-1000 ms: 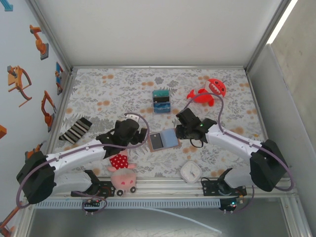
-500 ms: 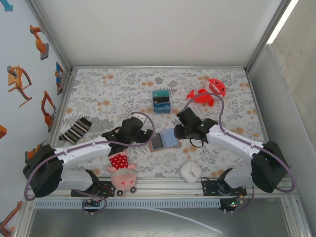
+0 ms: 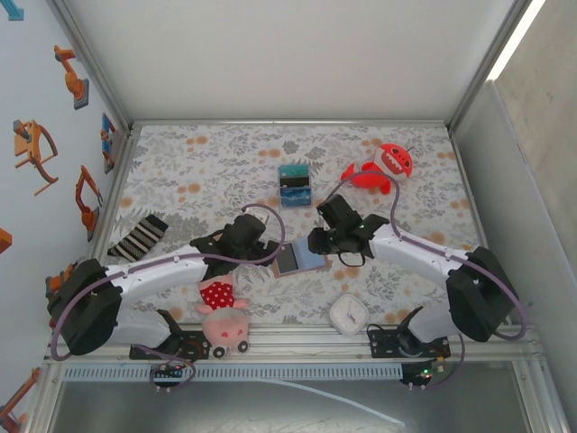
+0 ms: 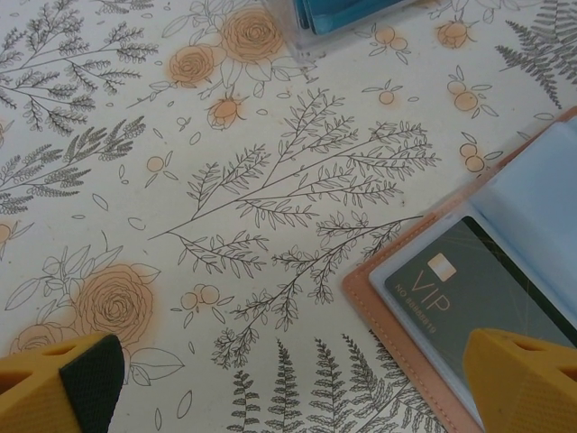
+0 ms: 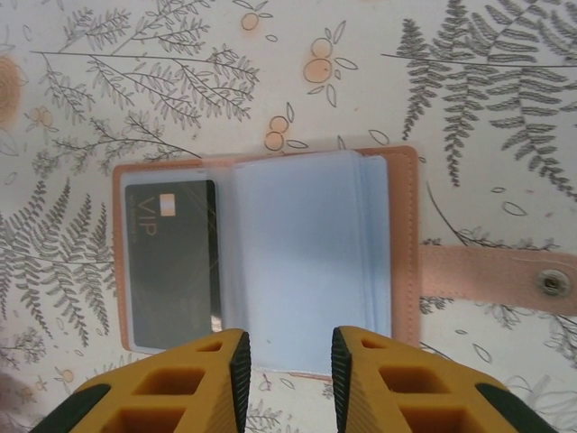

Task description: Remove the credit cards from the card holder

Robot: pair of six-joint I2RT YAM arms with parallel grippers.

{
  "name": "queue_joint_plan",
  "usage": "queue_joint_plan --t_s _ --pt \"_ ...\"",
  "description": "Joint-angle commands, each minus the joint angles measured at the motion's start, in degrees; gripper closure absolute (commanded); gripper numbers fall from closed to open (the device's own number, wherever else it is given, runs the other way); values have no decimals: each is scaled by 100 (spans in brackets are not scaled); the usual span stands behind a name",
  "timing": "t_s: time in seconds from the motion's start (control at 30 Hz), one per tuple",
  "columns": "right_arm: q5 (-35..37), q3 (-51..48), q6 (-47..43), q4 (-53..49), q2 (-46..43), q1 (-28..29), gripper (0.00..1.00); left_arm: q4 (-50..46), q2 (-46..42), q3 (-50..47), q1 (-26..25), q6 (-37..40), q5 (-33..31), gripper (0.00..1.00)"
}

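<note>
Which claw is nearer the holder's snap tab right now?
Right. The right claw sits at the holder's long edge, with the tab just off to one side. The left claw straddles the opposite end, by the dark card.

Bright, even, diffuse light, faint soft shadows; wrist close-ups crisp

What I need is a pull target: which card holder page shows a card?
The page nearest the left arm: dark VIP card inside; the others look blank blue.
</note>
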Motion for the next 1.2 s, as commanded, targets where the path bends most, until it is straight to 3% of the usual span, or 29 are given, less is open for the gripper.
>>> queue_joint_plan --t_s 0.0,0.4,1.17 --pt "-424 147 145 389 134 -18 73 -111 246 111 37 -100 60 3" --pt "-1107 61 402 975 724 8 75 139 1077 233 28 -23 -27 3" --pt "-1522 128 535 1197 1369 76 80 16 1349 334 -60 -41 -94 3"
